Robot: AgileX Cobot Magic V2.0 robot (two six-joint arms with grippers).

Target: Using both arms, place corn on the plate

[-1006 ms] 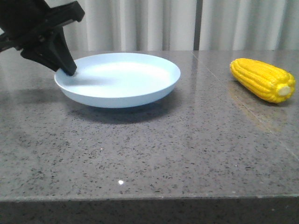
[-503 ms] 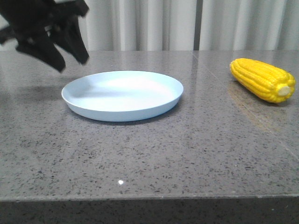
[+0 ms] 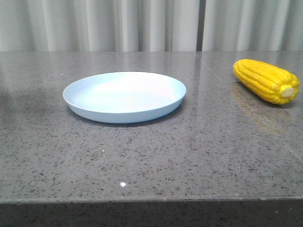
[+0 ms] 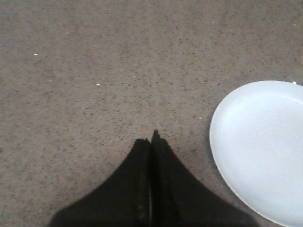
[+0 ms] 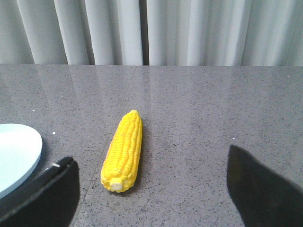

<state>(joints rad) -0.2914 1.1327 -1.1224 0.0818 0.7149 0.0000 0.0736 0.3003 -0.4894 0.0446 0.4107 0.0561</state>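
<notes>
The pale blue plate (image 3: 124,96) lies flat on the grey stone table, left of centre in the front view. The yellow corn (image 3: 266,80) lies on the table at the far right, its pale stub end toward the front. Neither gripper shows in the front view. In the left wrist view my left gripper (image 4: 151,142) is shut and empty above bare table, with the plate (image 4: 260,151) off to one side. In the right wrist view my right gripper (image 5: 151,189) is open wide, and the corn (image 5: 124,150) lies ahead of it, nearer one finger (image 5: 45,194). The plate's edge (image 5: 16,156) shows there too.
The grey speckled stone table (image 3: 151,161) has its front edge near the bottom of the front view. A seam runs through the tabletop by the corn. White curtains (image 3: 142,23) hang behind the table.
My left gripper held the plate by its left rim up off the table, let it go flat on the table, rose, and has left the front view. The corn has not moved.
</notes>
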